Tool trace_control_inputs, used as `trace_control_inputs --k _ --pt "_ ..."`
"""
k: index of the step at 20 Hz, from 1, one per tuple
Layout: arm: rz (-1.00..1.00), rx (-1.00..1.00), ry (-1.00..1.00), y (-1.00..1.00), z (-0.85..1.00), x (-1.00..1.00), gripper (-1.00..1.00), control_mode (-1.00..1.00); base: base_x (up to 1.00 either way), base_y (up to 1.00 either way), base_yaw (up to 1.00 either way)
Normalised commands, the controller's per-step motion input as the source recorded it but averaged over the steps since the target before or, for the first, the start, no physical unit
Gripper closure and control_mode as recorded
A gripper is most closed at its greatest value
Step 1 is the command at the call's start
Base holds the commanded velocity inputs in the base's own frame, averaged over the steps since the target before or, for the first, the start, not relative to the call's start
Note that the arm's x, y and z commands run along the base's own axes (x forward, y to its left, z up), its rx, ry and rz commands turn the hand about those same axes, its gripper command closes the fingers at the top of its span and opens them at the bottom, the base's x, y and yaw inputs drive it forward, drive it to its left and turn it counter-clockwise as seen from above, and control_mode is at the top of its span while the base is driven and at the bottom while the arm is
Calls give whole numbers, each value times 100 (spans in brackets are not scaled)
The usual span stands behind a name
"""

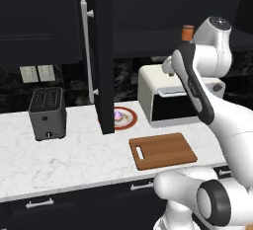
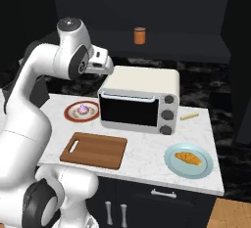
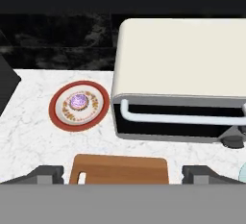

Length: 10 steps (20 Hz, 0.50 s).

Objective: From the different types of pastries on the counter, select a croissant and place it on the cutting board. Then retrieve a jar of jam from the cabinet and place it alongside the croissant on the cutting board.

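Observation:
The croissant (image 2: 189, 158) lies on a pale blue plate (image 2: 189, 171) at the counter's (image 2: 147, 159) right end. The round pink-frosted pastry (image 2: 82, 108) sits on a red-rimmed plate (image 3: 57, 118) left of the toaster oven. In front of that plate the cutting board (image 2: 94, 149) lies bare, slot handle to the left. The jar of jam (image 2: 139, 35) stands on the shelf of the cabinet, whose door (image 1: 104, 51) hangs open. My gripper (image 3: 123, 176) hovers high above the counter's back left, near the oven's left end. It is open, with nothing between its fingertips (image 3: 45, 174).
A white toaster oven (image 2: 139, 100) fills the back middle of the counter. A dark toaster (image 1: 47, 113) stands at the far left. A small pale stick (image 2: 189, 116) lies right of the oven. The open cabinet door's edge reaches down beside the red-rimmed plate.

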Motion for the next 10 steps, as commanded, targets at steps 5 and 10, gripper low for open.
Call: trace_control_inputs --k 5,10 --pt "0 -1 1 -5 -15 -28 -100 -100 0 0 0" --pt "0 1 -6 -26 93 0 -100 -100 0 0 0"
